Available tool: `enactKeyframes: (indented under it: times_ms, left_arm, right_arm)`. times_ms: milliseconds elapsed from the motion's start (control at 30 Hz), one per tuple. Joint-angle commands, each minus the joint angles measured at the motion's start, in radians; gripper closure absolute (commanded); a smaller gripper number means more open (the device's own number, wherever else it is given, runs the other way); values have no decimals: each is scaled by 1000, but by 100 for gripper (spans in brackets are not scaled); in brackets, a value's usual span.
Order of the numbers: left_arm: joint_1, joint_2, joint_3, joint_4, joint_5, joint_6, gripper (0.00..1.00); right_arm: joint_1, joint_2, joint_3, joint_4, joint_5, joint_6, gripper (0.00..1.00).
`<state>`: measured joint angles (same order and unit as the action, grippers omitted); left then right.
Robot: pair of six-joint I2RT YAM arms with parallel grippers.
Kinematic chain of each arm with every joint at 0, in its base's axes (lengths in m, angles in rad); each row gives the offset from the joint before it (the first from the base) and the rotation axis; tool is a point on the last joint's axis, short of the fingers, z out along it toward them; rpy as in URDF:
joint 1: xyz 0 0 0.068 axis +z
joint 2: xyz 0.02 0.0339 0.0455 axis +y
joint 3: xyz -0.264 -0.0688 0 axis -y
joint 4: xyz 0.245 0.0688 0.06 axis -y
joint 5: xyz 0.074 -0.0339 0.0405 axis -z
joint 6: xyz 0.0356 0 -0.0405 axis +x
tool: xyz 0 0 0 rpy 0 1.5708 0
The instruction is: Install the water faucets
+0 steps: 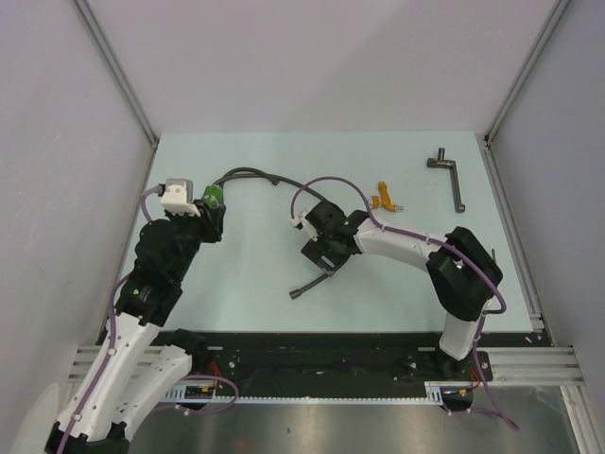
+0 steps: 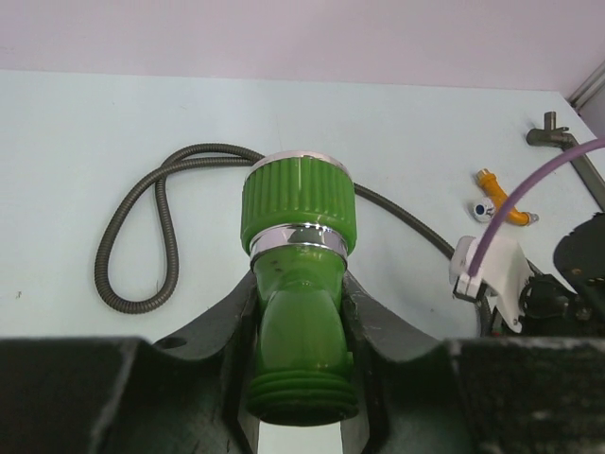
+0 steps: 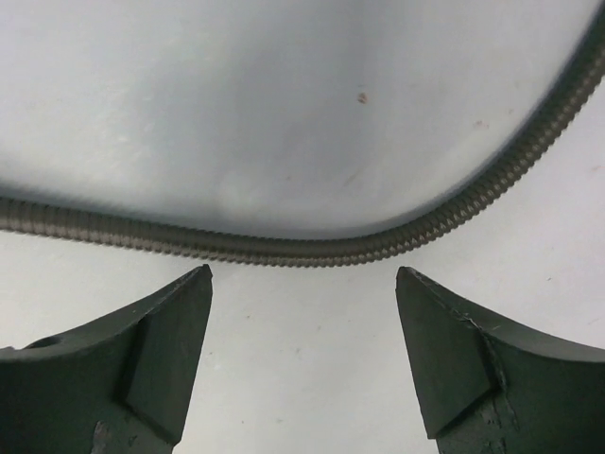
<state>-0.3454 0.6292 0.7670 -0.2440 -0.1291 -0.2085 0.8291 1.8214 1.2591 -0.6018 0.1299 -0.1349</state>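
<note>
- Left claw clenches bright green plastic faucet with silver band.
- Right claw, released, hovers near grey ribbed metal hose on pale counter.

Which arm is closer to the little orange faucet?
Right. The right tool hangs over the hose, near the orange faucet; the left tool, gripping the green faucet, is much farther off.

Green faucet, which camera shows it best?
The left wrist view: the green faucet sits close-up, clamped in the left gripper. The top view shows only a small green end; the right wrist view misses it.
</note>
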Motion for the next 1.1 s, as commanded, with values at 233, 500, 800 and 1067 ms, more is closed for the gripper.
enactKeyframes:
  times_ms: [233,500,800,1067]
  left_arm:
    - [0,-25,-3,34,-47,27,99]
    - [2,-25,-2,35,-46,26,99]
    - [2,-33,-3,35,-41,23,99]
    - [0,-36,-5,37,-37,21,99]
  right_arm:
    - [168,16,120,-68,-119,-357,17]
    - [278,67,157,-124,-188,-448,20]
    - [315,193,232,-112,-179,-477,47]
    - [315,223,247,-112,-211,-485,53]
